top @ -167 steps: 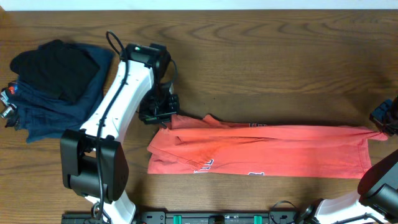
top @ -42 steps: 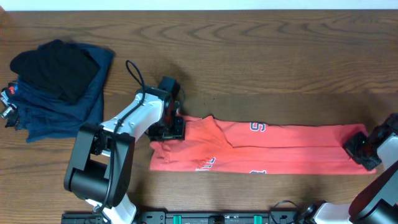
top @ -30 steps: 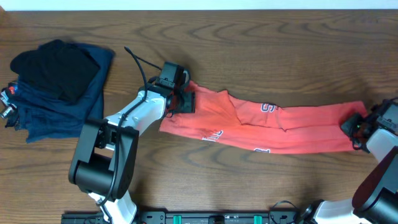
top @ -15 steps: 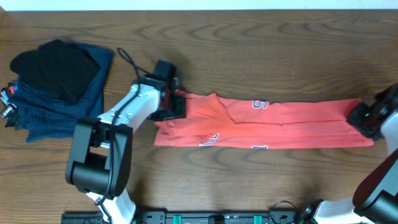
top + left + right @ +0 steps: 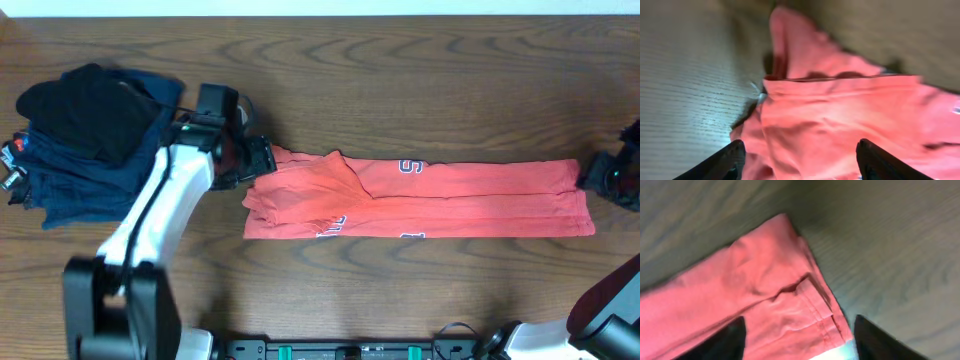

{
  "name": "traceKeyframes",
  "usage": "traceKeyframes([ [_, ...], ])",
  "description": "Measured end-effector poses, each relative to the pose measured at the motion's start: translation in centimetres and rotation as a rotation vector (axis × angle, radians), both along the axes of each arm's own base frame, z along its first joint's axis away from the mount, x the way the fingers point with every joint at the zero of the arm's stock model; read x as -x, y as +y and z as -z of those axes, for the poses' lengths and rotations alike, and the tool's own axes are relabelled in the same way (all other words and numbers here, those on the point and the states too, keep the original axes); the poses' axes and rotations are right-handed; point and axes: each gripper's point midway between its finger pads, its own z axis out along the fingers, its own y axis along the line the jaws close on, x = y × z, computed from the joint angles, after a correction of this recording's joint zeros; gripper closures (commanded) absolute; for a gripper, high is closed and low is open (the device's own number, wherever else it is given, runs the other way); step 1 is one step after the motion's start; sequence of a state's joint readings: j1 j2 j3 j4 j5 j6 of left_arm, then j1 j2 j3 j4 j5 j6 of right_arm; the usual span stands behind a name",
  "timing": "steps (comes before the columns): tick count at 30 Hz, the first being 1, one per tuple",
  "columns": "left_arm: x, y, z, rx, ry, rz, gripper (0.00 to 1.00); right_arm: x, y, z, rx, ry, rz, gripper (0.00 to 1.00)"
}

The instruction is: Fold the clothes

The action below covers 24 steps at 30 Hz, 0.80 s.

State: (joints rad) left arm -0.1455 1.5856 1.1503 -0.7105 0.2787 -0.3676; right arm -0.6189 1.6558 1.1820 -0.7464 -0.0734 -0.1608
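Shirt [image 5: 420, 200] is laid flat across the table [image 5: 420, 70] as a long narrow band, with the neck end to the left.

Overhead only: lettering [image 5: 408, 166] is seen near the upper edge. A navy pile [image 5: 80, 195] topped by a black garment [image 5: 90, 110] is seen at far left, apart from the shirt.

Left wrist only: a small white tag [image 5: 759, 96] is shown at the neck opening, with cloth bunched below it.

Right wrist only: the hem corner is shown doubled over, with bare wood beyond it.

Left gripper [image 5: 255, 160] is placed at the neck end. Its fingers [image 5: 715, 162] are spread wide over the cloth and nothing is pinched.

Right gripper [image 5: 603, 178] is placed at the hem end. Its fingers [image 5: 722, 340] are likewise spread wide, with the shirt lying loose below them. The tips are not in contact with the cloth, since they are held above it.
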Motion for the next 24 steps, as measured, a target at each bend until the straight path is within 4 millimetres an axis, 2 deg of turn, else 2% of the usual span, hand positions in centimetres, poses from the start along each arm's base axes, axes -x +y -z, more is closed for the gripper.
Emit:
traceKeyframes([
  [3,0.7,0.0,-2.8,0.013,-0.062,0.0,0.26,0.2,0.5,1.3,-0.005,0.039,-0.101,0.27],
  [6,1.9,0.2,-3.6,0.012,-0.05,-0.001,0.26,0.3,0.6,2.5,0.0,0.072,-0.192,0.29],
  [12,2.7,0.3,-3.5,0.008,-0.023,-0.001,0.25,0.4,0.7,5.0,-0.006,0.125,-0.313,0.29],
  [18,2.7,0.3,-3.5,0.008,-0.022,-0.001,0.26,1.0,-0.3,8.1,-0.02,0.187,-0.333,0.3],
  [21,2.7,0.3,-3.5,0.008,-0.023,-0.001,0.26,1.2,-0.4,9.0,-0.034,0.199,-0.333,0.34],
  [24,2.7,0.3,-3.5,0.008,-0.022,-0.001,0.26,1.2,-0.3,9.1,-0.047,0.189,-0.338,0.47],
])
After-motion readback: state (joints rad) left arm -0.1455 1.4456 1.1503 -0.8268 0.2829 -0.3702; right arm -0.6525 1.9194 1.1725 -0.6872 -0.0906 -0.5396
